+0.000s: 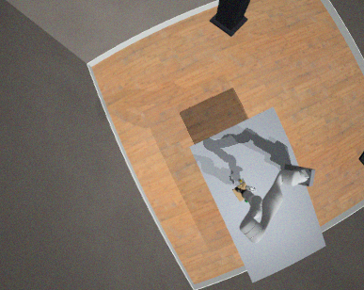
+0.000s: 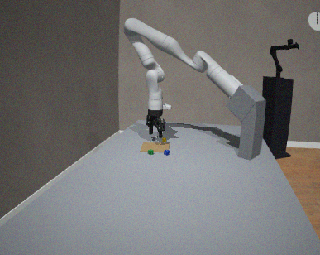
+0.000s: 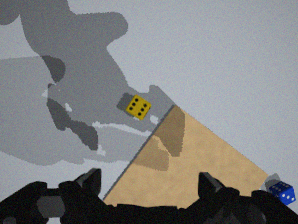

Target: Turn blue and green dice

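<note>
The tan mat [image 1: 237, 196] [image 2: 154, 146] [image 3: 220, 165] lies flat on the table. The yellow die [image 2: 164, 140] [image 3: 138, 107] lies on the table just off one corner of the mat, with six pips up. The blue die [image 2: 166, 152] [image 3: 282, 193] is at another mat corner, partly over or beside the edge; its top number is not clear. The green die [image 2: 150, 152] [image 1: 246, 201] is at the mat's front edge in the exterior view; its top is too small to read, and it is outside the wrist view. My gripper [image 2: 155, 134] [image 3: 149, 181] is open and empty above the mat.
The grey table [image 1: 290, 226] [image 2: 164, 199] extends around the mat. The arm's pedestal [image 2: 251, 128] stands to the right in the exterior view. Arm shadows fall across the table near the yellow die. A wall [image 2: 52, 83] runs along the left side.
</note>
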You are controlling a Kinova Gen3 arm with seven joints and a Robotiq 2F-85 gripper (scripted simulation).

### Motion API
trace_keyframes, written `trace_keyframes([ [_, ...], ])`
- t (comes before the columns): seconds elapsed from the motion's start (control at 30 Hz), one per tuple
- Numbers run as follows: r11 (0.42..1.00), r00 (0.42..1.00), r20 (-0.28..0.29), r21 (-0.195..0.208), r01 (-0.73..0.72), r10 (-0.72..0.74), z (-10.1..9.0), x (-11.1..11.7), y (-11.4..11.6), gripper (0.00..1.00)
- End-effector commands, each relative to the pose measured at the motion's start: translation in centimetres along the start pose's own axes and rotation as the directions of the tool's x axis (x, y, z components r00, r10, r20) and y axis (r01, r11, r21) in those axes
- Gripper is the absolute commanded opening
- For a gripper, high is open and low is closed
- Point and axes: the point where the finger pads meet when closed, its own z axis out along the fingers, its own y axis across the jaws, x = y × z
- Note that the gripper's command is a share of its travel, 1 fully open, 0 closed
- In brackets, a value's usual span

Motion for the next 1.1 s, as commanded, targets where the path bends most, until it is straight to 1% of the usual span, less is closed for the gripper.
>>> trace_keyframes([
  [0.0,1.000,1.000,0.003,0.000,0.018,-0.018,0.0,-0.7,1.1,1.00],
  [0.1,1.000,1.000,0.003,0.000,0.018,-0.018,0.0,-1.4,2.4,1.00],
  [0.17,1.000,1.000,0.003,0.000,0.018,-0.018,0.0,-1.4,2.4,1.00],
  [0.67,1.000,1.000,0.003,0.000,0.018,-0.018,0.0,-5.8,10.2,1.00],
  [0.73,1.000,1.000,0.003,0.000,0.018,-0.018,0.0,-5.8,10.2,1.00],
  [0.9,1.000,1.000,0.003,0.000,0.018,-0.018,0.0,-7.0,12.4,1.00],
  [1.07,1.000,1.000,0.003,0.000,0.018,-0.018,0.0,-8.0,14.1,1.00],
])
